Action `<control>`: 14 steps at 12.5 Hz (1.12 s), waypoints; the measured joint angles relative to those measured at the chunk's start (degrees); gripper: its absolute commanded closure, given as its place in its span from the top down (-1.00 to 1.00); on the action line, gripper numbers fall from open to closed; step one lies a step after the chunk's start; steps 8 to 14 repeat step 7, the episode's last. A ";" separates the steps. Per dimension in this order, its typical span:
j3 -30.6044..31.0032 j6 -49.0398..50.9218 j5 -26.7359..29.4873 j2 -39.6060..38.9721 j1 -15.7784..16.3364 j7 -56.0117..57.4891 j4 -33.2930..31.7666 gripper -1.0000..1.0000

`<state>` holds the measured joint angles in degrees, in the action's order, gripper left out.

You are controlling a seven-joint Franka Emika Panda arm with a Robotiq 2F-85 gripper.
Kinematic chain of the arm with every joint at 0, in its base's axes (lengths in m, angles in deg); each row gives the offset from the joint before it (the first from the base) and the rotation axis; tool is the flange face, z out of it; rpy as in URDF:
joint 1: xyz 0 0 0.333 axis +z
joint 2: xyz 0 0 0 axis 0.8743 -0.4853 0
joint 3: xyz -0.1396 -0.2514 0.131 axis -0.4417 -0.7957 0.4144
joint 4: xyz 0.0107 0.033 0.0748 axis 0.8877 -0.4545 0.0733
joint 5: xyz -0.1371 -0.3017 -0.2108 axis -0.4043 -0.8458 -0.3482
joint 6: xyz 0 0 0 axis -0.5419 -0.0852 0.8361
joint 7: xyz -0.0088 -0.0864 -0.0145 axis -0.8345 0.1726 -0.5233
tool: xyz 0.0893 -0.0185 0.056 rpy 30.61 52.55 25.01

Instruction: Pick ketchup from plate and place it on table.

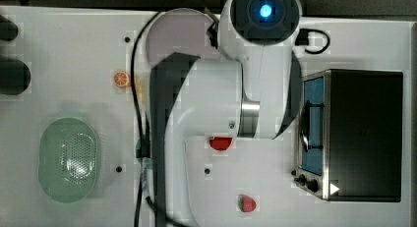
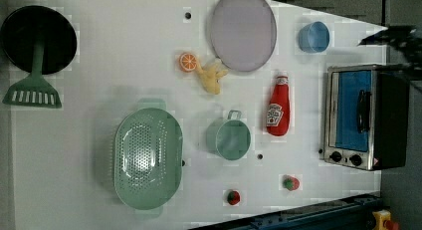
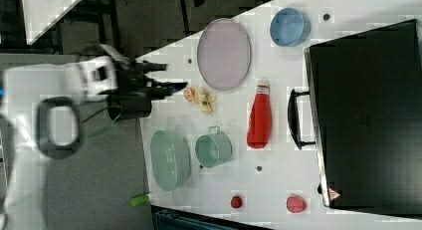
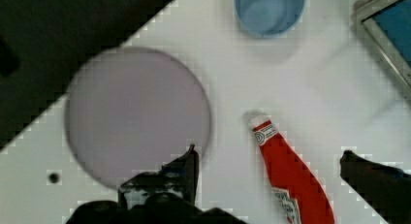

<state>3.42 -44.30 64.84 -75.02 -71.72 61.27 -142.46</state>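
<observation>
The slim red squeeze ketchup bottle [image 2: 277,107] lies on the white table [image 2: 99,65] at centre-right, beside the lilac plate [image 2: 242,31]; the wide-open gripper [image 4: 266,166], seemingly above it, could nudge it rolling.

One ketchup [image 2: 277,108], one plate [image 2: 242,31], two strawberries [image 2: 291,182] (both small).

Dark floor [image 3: 149,21] beyond the tabletop, second white surface [image 3: 50,6] in a corner
</observation>
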 measured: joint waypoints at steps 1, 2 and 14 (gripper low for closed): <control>0.10 3.83 0.21 -0.04 0.15 -0.22 3.64 1.00; 0.36 7.79 -0.02 0.02 0.20 -0.71 6.77 1.00; 1.29 19.65 0.15 0.64 0.67 -1.68 14.21 1.00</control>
